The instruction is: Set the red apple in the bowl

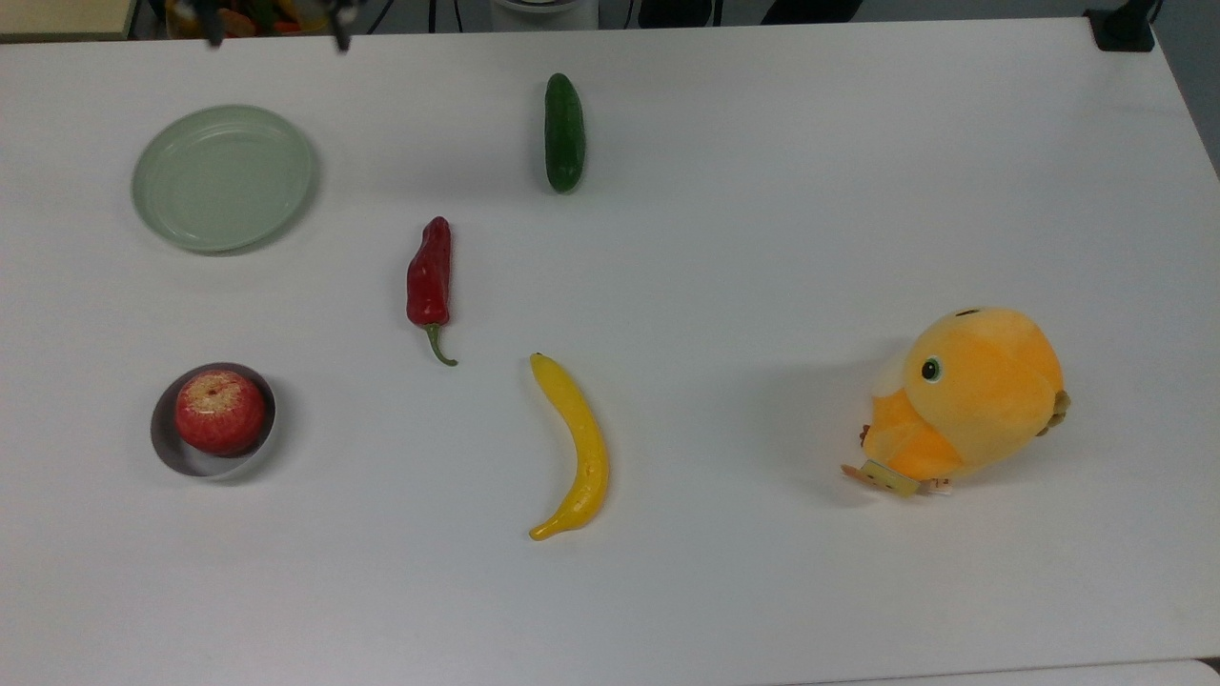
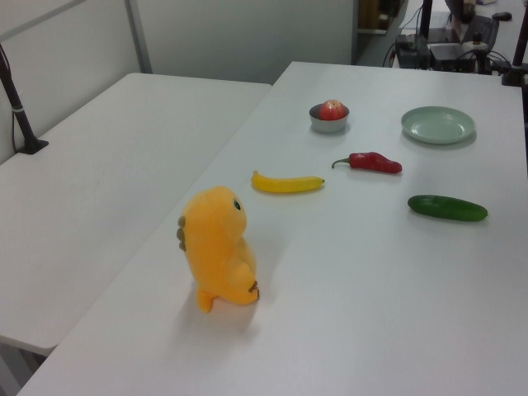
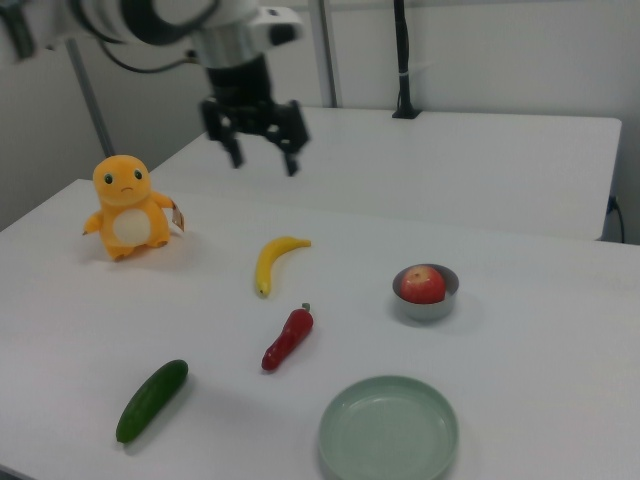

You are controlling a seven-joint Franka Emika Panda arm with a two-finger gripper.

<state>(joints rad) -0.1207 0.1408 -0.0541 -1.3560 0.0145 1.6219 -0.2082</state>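
The red apple (image 1: 219, 412) sits inside the small grey bowl (image 1: 164, 450) at the top view's lower left, stem dimple up. In the left view the red apple (image 2: 332, 109) rests in the bowl (image 2: 328, 125) at the far end of the table. My gripper (image 3: 265, 160) hangs open and empty high above the table in the right view, well away from the bowl (image 3: 424, 309) and the apple (image 3: 423, 284). At the top view's upper edge just the tips of the gripper (image 1: 276, 30) poke in, spread wide.
A pale-green plate (image 1: 224, 178) lies beyond the bowl. A dark-red chili pepper (image 1: 429, 276), a green cucumber (image 1: 563, 131) and a yellow banana (image 1: 577, 448) lie mid-table. An orange plush toy (image 1: 967, 395) stands at the top view's right.
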